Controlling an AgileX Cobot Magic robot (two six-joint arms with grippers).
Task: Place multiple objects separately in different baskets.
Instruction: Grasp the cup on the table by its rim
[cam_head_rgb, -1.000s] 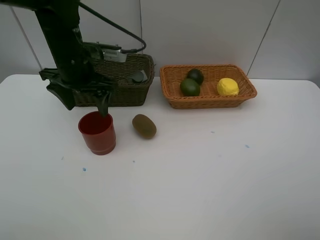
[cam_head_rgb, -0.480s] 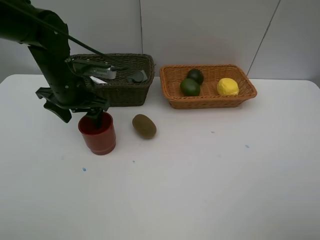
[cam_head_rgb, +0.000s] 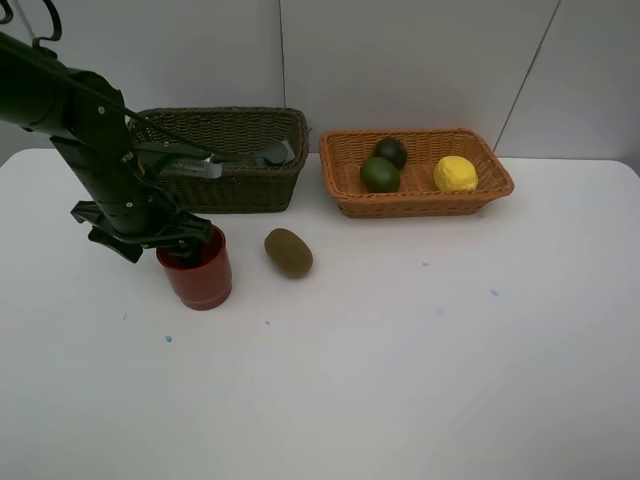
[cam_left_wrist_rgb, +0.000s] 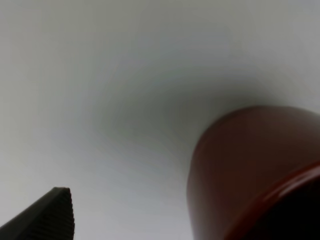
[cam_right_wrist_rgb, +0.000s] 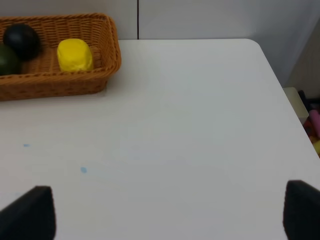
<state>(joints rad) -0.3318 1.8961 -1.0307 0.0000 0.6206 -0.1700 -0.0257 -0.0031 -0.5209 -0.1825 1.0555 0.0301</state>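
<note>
The red cup (cam_head_rgb: 197, 272) stands upright on the white table, with the brown kiwi (cam_head_rgb: 288, 252) just to its right. My left gripper (cam_head_rgb: 160, 243) is open and low over the cup's left wall, one finger inside the cup and the other outside it. In the left wrist view the cup (cam_left_wrist_rgb: 250, 170) fills the right side, and one fingertip (cam_left_wrist_rgb: 50, 215) shows over bare table. The orange-tan basket (cam_head_rgb: 420, 203) holds the lime (cam_head_rgb: 380, 174), the mangosteen (cam_head_rgb: 391, 152) and the lemon (cam_head_rgb: 455, 174). My right gripper (cam_right_wrist_rgb: 165, 215) is open over bare table.
The dark wicker basket (cam_head_rgb: 245, 188) stands behind the cup with a grey bottle (cam_head_rgb: 275, 153) inside. The right wrist view shows the orange-tan basket (cam_right_wrist_rgb: 100, 80) and the table's right edge (cam_right_wrist_rgb: 280, 85). Small blue specks mark the tabletop.
The left arm has come down. Its open gripper has sunk from above the cup's rim to straddle the cup's left wall. The cup and kiwi have not moved.
</note>
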